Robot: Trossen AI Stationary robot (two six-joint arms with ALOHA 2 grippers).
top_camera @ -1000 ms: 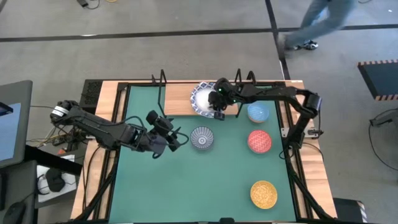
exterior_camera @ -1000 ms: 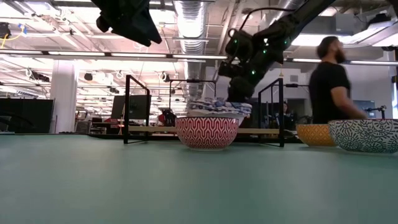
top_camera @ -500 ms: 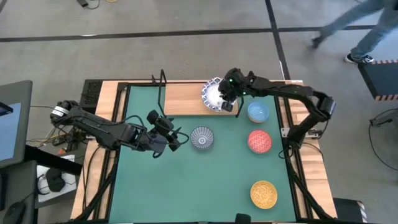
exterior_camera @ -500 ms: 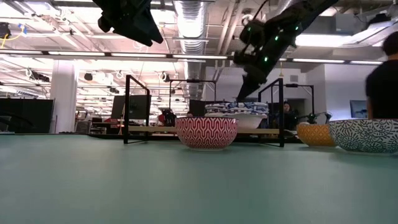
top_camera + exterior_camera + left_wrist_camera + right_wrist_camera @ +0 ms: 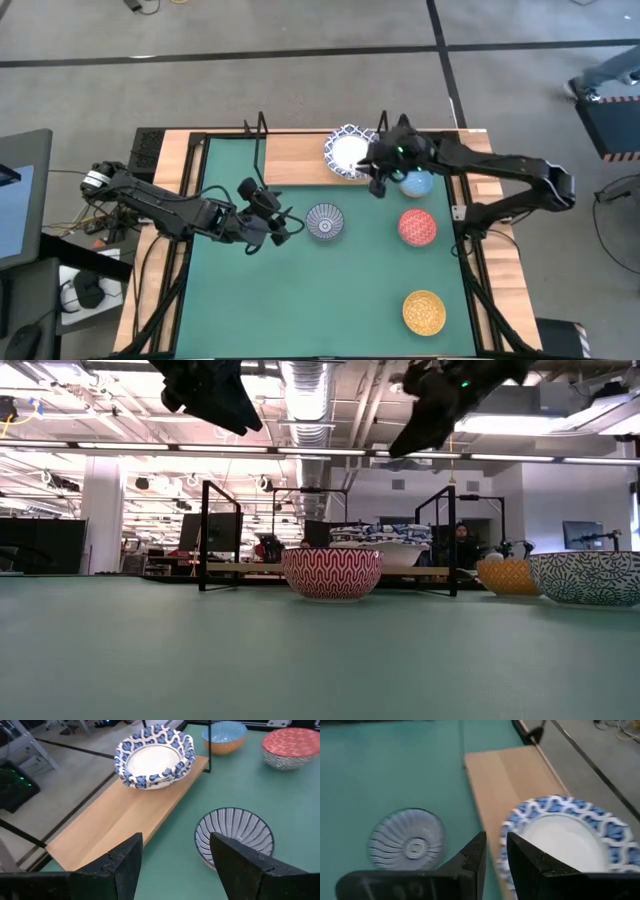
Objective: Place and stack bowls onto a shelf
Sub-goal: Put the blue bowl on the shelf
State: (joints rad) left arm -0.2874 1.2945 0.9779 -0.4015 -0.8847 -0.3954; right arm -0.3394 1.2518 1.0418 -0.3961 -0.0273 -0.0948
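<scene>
Blue-and-white bowls (image 5: 347,152) sit stacked on the shelf (image 5: 296,159); my right end effector (image 5: 379,187) hovers beside them, fingers narrowly apart, empty. My left end effector (image 5: 287,222), partly open, waits by the grey-blue bowl (image 5: 325,221).

Stacked bowls (image 5: 349,152) on shelf (image 5: 295,158) at upper centre; four single bowls on mat (image 5: 300,290) below and right.
</scene>
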